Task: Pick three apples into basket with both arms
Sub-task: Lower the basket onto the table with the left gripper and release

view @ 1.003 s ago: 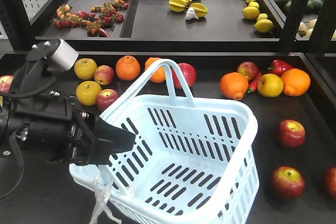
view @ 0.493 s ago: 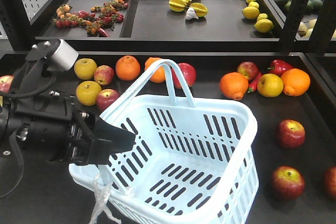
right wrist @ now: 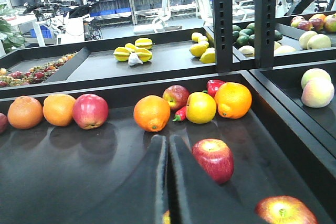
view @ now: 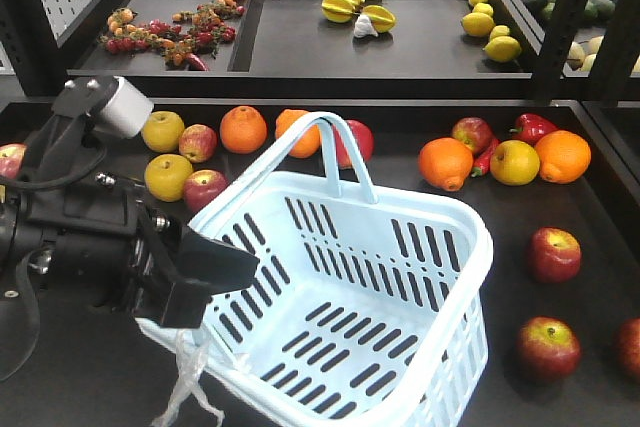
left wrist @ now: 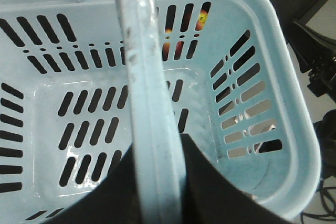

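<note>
Tilting with its left side higher than its right, the pale blue rectangular plastic basket (view: 470, 247) occupies the front middle of the black surface (view: 590, 197). Whether its base touches the surface cannot be determined. One pale blue hoop handle (left wrist: 140, 77) runs between the flat black jaws of the left pincer (left wrist: 156, 153), which is clamped on it at the basket's left rim. The handle (view: 338, 142) arches over to the far side. A whitish strip (view: 188, 382) hangs from the basket's near-left corner, below the left pincer.

A dark red round apple (view: 554, 253) lies to the right of the basket, apart from it. A second apple (view: 547, 347) lies nearer the front, and a third apple (view: 632, 347) is cut by the frame edge.

The right pincer (right wrist: 168, 140) hovers low over the surface, its jaws drawn together to a thin slit with nothing gripped. In the right wrist view an apple lies just right of the jaws.

Behind the basket, further red apples (view: 204, 189), round oranges (view: 445, 163), a yellow round fruit (view: 514, 162) and a red pepper (view: 533, 127) are spread along the rear of the surface.
</note>
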You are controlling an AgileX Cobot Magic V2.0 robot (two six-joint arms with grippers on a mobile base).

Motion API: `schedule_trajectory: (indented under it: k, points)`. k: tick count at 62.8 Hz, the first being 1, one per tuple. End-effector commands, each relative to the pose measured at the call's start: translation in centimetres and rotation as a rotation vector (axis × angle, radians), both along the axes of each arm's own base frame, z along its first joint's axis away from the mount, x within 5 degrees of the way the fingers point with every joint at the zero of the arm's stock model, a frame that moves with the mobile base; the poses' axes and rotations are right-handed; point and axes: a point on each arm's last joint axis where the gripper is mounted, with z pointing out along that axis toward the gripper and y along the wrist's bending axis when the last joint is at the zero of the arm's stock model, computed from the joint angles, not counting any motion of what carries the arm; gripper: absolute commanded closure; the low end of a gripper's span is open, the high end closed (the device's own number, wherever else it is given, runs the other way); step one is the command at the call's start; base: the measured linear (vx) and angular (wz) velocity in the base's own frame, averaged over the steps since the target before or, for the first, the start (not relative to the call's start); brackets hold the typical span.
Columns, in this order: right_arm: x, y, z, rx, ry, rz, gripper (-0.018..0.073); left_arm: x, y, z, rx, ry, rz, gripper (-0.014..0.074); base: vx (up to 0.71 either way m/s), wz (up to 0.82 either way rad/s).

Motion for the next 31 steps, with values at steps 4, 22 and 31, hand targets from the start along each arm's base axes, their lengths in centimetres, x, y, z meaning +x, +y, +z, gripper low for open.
schedule_trajectory:
  k: [4,22,31]
  points:
    - [0.0,0.0,0.3,-0.022,-0.075,-0.001,0.0564,0.0,-0.1,2.0,-0.051,-0.165,-0.033,0.0603,0.00,0.00]
    - [0.0,0.0,0.3,-0.022,-0.075,-0.001,0.0564,3.1,-1.4,0.3,0.056,-0.348,-0.089,0.0603,0.00,0.00]
    - [0.0,0.0,0.3,-0.022,-0.075,-0.001,0.0564,5.5,-2.9,0.0,0.110,-0.409,-0.153,0.0603,0.00,0.00]
